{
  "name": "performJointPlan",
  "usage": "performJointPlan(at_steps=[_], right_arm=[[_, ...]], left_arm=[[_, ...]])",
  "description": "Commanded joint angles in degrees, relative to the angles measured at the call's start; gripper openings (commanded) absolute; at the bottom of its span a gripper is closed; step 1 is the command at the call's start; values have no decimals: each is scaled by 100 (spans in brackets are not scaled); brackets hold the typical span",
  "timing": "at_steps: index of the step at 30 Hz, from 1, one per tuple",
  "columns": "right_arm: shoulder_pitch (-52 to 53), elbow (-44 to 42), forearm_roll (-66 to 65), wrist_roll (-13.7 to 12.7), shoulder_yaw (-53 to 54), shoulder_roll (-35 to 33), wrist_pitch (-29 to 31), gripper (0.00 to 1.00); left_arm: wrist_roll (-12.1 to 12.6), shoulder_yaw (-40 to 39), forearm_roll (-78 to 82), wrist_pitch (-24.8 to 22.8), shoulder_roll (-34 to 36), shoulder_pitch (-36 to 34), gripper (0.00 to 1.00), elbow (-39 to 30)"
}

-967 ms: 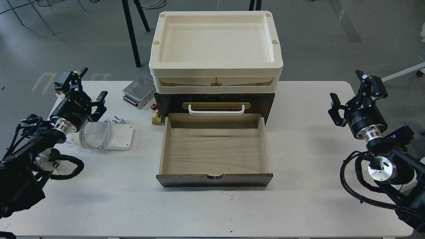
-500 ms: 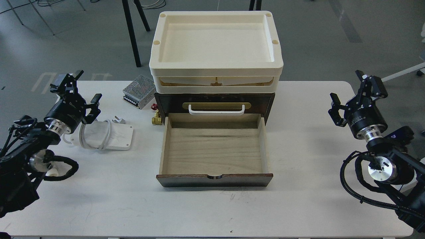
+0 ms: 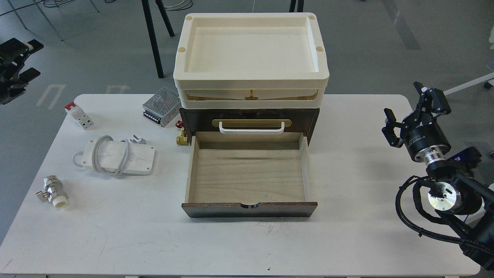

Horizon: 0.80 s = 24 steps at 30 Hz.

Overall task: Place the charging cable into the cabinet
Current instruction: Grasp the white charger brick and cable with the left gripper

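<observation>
The flat white block wrapped in pale grey charging cable (image 3: 117, 157) is lying on the white surface (image 3: 239, 247), left of the dark brown wooden cabinet (image 3: 249, 116), whose pale drawer (image 3: 249, 175) is standing open. The left hand (image 3: 15, 65) is sitting at the far left edge, its state untellable; the right hand (image 3: 415, 110) is gaping open, well apart.

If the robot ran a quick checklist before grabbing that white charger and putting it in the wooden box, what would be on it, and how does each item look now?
1. Drawer open: ok. The cabinet has its lower drawer pulled out.
2. Drawer has room: ok. Only bare wood shows inside.
3. Charging cable reachable: ok. It lies flat on the table, left of the drawer, with nothing on top.
4. Cord tidy: ok. The grey cable is looped around the block.
5. Left gripper ready: not ok. It sits at the upper left edge, far from the charger; whether it is open, cannot tell.
6. Right gripper out of the way: ok. Open, far right.
</observation>
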Motion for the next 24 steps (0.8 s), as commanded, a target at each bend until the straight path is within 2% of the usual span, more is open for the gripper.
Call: performJointPlan(at_steps=[1,7,11,18,21,24], right_arm=[[0,-2,0,0,0,0,1,99],[0,-2,0,0,0,0,1,99],[0,-2,0,0,0,0,-8,99],[0,-11,0,0,0,0,-7,99],[0,-11,0,0,0,0,1,99],[0,-11,0,0,0,0,1,99]], left_arm=[[1,19,1499,0,248,-199,94,-279],[1,80,3135,0,398,-155,94,-1245],[1,607,3919,0,582,-111,94,-2054],[1,1924,4017,980,547,-111,94,-2108],[1,2496,3990,1051,547,-111,98,-2108],[1,2726,3946,1121,469,-102,98,-2021]])
